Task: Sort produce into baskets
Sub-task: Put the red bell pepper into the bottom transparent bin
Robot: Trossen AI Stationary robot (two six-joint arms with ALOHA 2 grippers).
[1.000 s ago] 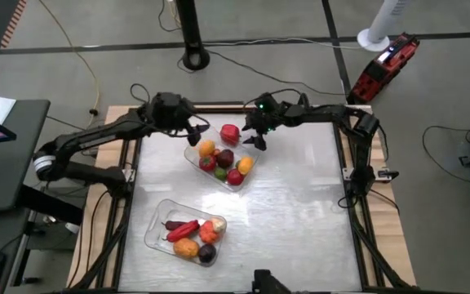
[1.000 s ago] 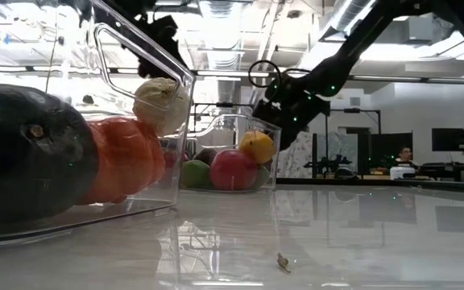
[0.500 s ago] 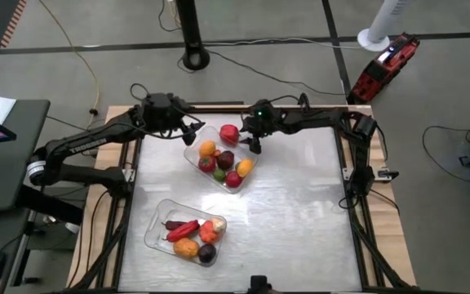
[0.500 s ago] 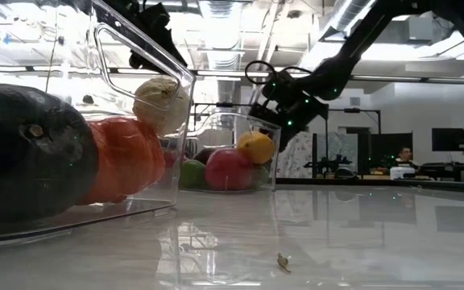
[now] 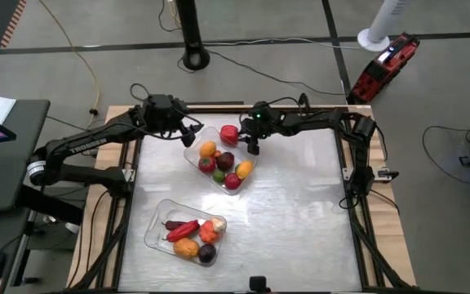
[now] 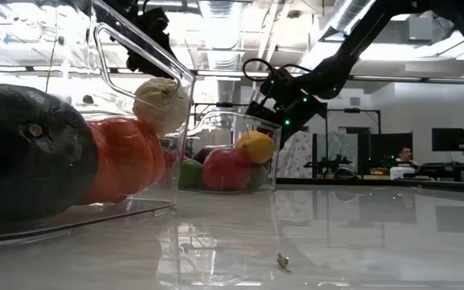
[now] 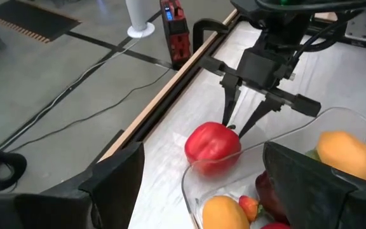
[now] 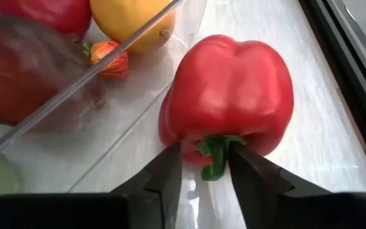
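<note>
Both arms matte black w/ boxy segmented links, thin black cables looped along them. Right gripper (image 7: 241, 125): two slim black tapered fingers (image 8: 164, 181) on a flat crossbar under a blocky black wrist housing; small green LED on that wrist, seen above the table (image 5: 300, 212). Left gripper (image 5: 188, 131): wide black finger plates w/ angular edges. Left arm has faint white lettering on its long link, pale grey joint near its base off the table's edge.

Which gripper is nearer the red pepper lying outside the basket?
Right. The right gripper is at the red pepper, its fingers straddling the green stem. The left gripper hovers apart from it, beyond the fruit basket's far corner.
</note>
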